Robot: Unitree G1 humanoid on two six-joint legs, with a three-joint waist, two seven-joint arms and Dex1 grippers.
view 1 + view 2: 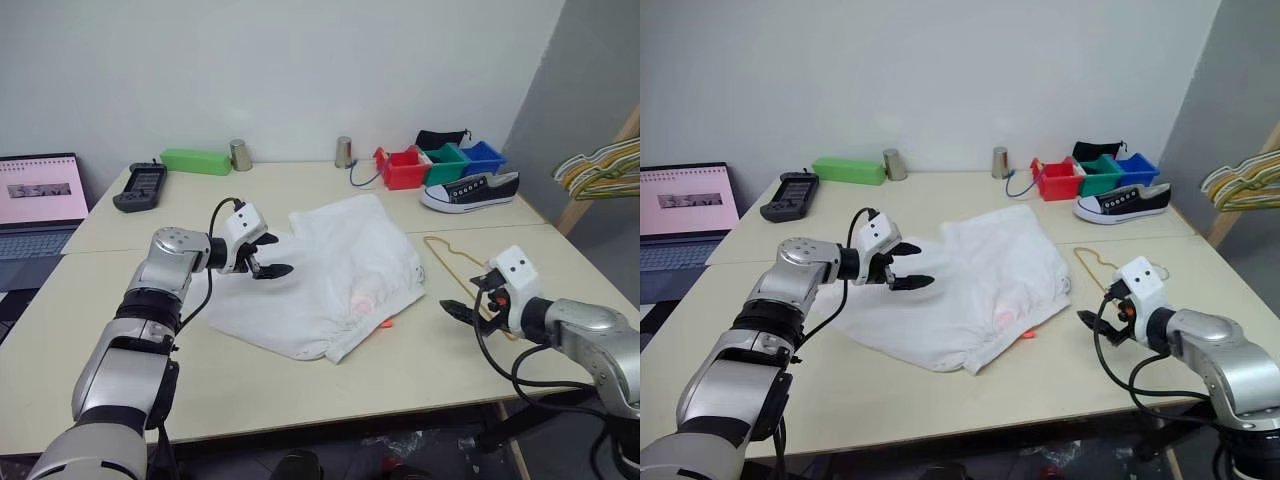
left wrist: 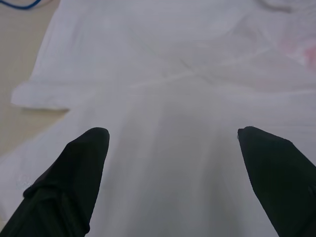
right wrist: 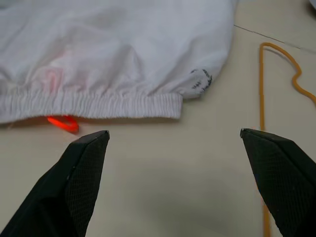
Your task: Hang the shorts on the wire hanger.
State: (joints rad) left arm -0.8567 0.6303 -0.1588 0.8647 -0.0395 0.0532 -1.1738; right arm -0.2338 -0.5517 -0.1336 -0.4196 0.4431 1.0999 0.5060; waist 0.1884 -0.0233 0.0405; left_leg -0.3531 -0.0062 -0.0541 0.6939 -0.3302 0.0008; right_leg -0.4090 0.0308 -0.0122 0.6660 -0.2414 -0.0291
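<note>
While the shorts [image 1: 335, 275] lie spread mid-table, bare tabletop [image 1: 300, 385] borders their gathered waistband. Left gripper [image 1: 268, 258] over the fabric and right gripper [image 1: 470, 300] beside the wire hanger [image 1: 452, 262] both stand fingers apart, empty.

1. The shorts [image 1: 335, 280] are thin white cloth, soft and a bit wrinkly, with a bunched stretchy band along one edge.
2. The wire hanger [image 3: 261, 98] is thin yellow wire, smooth.
3. The counter [image 1: 300, 385] is pale, flat and matt, like painted wood.
4. The right pincer [image 3: 175, 163] has black fingers with a bumpy, rough skin of tiny dots.
5. The left pincer [image 2: 173, 163] has black matt fingers.
6. The shoe [image 1: 470, 190] is dark cloth with a white rubbery sole.
7. The small bins [image 1: 440, 163] look like shiny plastic.
8. The two cups [image 1: 240, 154] look like dull metal.
</note>
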